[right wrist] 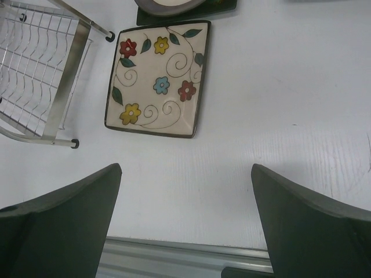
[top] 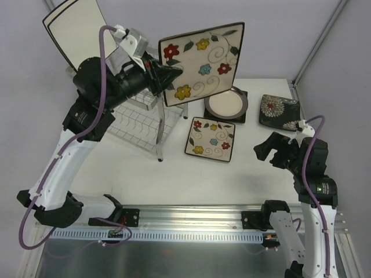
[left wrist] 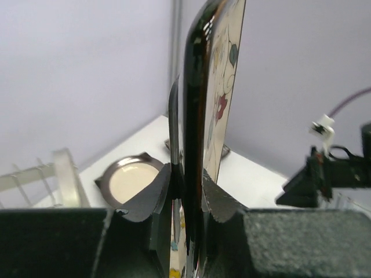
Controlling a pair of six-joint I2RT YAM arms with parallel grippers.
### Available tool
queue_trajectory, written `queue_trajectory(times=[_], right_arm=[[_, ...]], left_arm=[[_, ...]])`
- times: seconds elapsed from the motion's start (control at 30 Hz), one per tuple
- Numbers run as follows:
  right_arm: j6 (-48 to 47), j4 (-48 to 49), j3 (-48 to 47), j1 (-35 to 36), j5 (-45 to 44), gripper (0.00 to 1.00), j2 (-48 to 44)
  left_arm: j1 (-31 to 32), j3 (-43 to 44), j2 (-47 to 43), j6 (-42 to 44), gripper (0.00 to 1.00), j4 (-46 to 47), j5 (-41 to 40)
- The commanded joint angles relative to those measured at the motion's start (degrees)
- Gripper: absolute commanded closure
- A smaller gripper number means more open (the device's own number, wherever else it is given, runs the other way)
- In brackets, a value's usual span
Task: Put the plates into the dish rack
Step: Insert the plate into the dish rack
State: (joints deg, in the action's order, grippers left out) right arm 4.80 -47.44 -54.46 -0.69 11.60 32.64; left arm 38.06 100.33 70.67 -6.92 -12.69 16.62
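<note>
My left gripper (top: 167,76) is shut on the edge of a large cream square flowered plate (top: 203,61) and holds it upright, high beside the silver wire dish rack (top: 139,119). In the left wrist view the plate (left wrist: 204,87) stands edge-on between my fingers (left wrist: 151,194). A white square black-rimmed plate (top: 74,28) stands upright at the back left, over the rack. Another flowered square plate (top: 211,139) lies flat on the table, also in the right wrist view (right wrist: 156,78). A round cream grey-rimmed plate (top: 226,104) sits on a dark square plate. My right gripper (top: 273,149) is open and empty.
A dark square plate with white blooms (top: 279,112) lies at the back right. The rack's leg and wire shelf (right wrist: 40,63) show at the left of the right wrist view. A metal rail (top: 191,223) runs along the near table edge. Walls enclose the back and right.
</note>
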Motion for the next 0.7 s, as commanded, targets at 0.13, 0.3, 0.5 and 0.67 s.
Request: queue_trajectory(times=[0.13,0.3,0.5,0.67], right_arm=[[-0.7,-0.5,1.4,-0.3,4.0,0.01,-1.0],[-0.8,0.2,1.9,0.0,5.2,0.00,-0.9],[-1.1,1.2,2.4,0.4,7.9,0.00,-0.7],[-2.2,2.3,3.0,0.6,9.8,0.00,-0.9]], left_arm=[[-10.1,18.9,5.9,-1.9,1.00,16.6,3.9],[-15.0,24.7,8.4,0.1,1.00,16.7,2.5],[-22.8,24.6,8.8,3.8,1.00,16.7,0.3],[-30.4,23.5,9.0,5.5,1.00,17.1,1.7]])
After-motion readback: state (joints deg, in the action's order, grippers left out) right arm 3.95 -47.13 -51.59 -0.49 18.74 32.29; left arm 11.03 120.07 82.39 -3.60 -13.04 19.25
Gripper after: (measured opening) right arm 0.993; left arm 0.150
